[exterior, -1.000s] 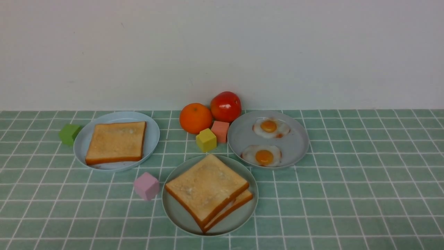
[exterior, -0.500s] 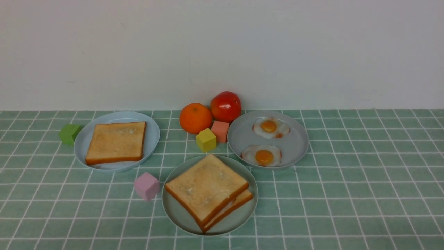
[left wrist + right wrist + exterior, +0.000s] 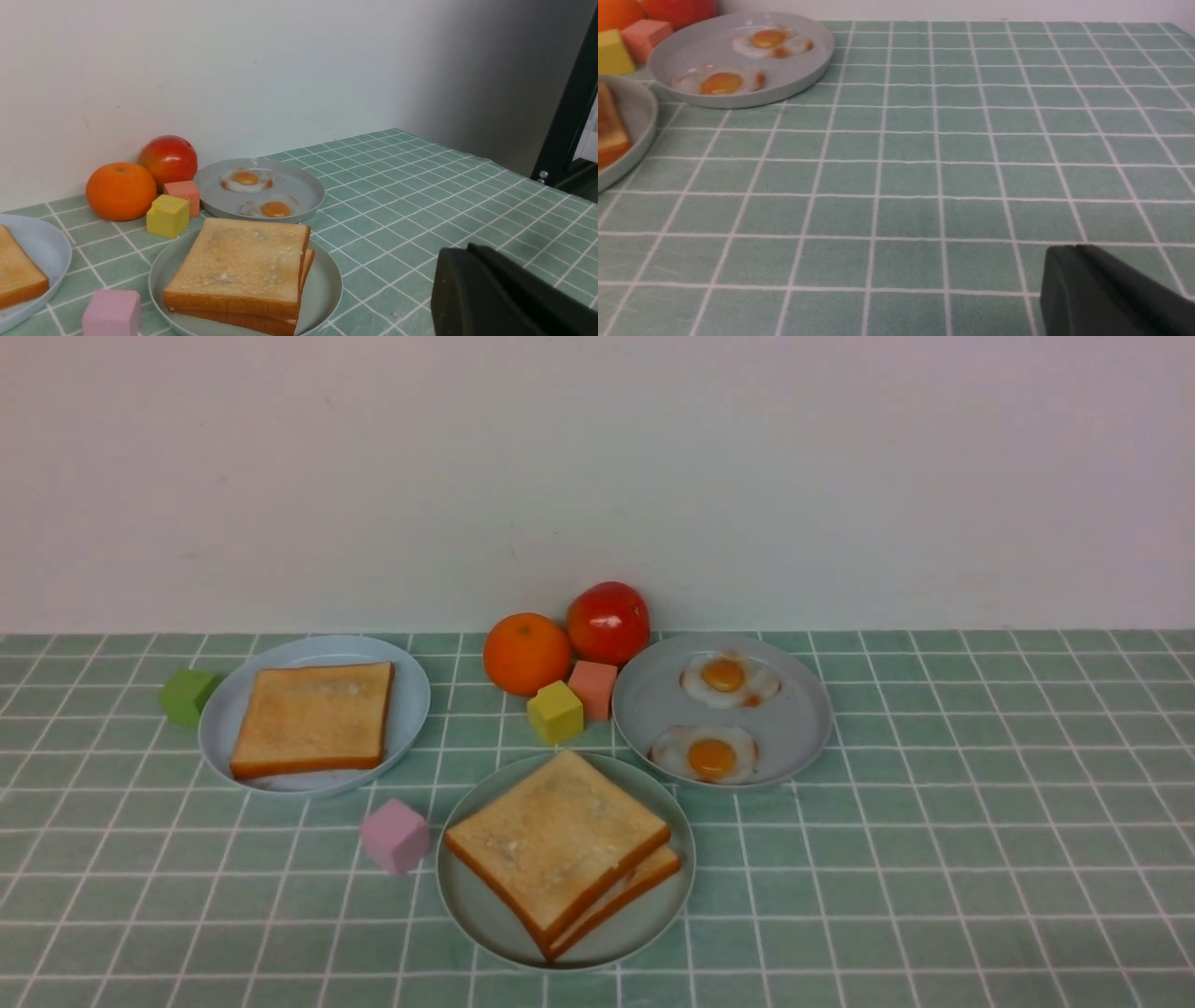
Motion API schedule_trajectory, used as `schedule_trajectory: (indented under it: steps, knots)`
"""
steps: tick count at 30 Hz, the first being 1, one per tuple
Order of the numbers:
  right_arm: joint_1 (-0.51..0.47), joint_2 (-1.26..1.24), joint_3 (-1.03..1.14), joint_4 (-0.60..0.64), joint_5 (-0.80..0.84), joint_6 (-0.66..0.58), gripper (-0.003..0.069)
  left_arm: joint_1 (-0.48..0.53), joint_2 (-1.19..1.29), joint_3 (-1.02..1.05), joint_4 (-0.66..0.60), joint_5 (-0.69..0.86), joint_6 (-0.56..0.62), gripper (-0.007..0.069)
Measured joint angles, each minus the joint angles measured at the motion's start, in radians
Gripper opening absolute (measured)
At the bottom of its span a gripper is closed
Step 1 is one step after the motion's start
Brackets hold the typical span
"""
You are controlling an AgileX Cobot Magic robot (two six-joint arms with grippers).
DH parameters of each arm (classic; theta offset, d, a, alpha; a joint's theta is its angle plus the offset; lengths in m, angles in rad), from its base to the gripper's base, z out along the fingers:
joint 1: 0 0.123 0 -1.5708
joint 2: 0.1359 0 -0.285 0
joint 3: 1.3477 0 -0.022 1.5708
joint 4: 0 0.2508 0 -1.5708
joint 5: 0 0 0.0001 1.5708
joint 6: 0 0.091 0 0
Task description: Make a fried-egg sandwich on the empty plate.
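staged tabletop, checked cloth [image 3: 934,803], blank wall [image 3: 597,476]

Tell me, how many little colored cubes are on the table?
4. The green cube sits far left, the pink cube left of the sandwich plate, the yellow cube and salmon cube before the fruit.

From the front I see neither arm. My left gripper [image 3: 509,294] shows only as a dark block cut off at the lower right of its wrist frame, and my right gripper [image 3: 1111,294] likewise, so I cannot tell how either stands. In the sandwich [image 3: 560,849] the top slice hides whatever lies between; I see no egg there. The left wrist frame crops the toast plate [image 3: 46,247] at its left edge, and the right wrist frame crops the mint plate [image 3: 640,116].
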Motion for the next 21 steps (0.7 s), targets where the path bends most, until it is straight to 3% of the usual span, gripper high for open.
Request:
schedule_trajectory:
  steps: [21]
  knots:
    - [0.012, 0.0, 0.0, 0.0, 0.003, 0.0, 0.0006, 0.0, 0.0, 0.0, 0.0, 0.005, 0.0, -0.0013]
